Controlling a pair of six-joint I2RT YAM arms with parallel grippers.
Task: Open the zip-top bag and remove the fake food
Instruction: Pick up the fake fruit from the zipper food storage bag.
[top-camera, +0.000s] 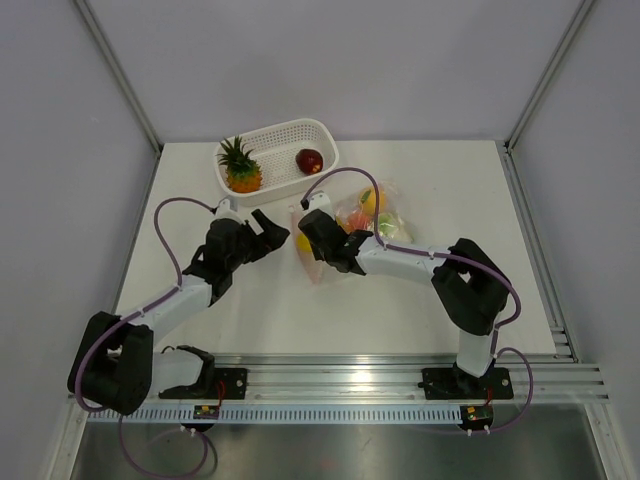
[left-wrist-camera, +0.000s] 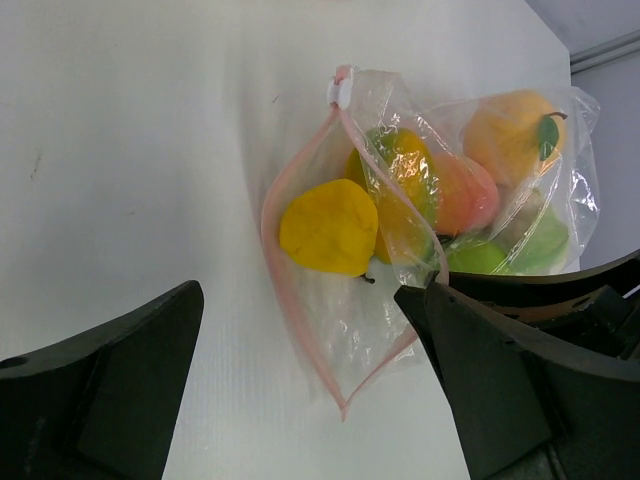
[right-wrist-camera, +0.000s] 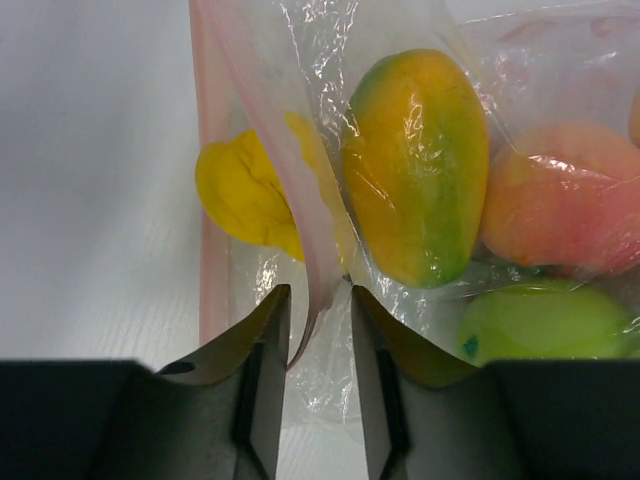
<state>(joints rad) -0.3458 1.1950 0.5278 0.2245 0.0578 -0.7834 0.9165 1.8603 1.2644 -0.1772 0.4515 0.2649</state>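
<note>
Right wrist view puts the right gripper (right-wrist-camera: 318, 330) astride the upper pink lip of the zip-top bag (right-wrist-camera: 320, 60), jaws narrowly apart and not yet pinching. The bag lies on the table (top-camera: 400, 320) right of centre, near the white basket (top-camera: 320, 135), its mouth agape to the left. The left gripper (left-wrist-camera: 298, 300) hovers spread wide and grasps nothing. Emptying seems underway: a pineapple (top-camera: 240, 170) and a dark red piece (top-camera: 309, 160) sit in the basket. Most fake food (right-wrist-camera: 415, 165) remains bagged. Next, probably clamp the lip, lift, and reach in for the yellow piece (right-wrist-camera: 240, 190).
</note>
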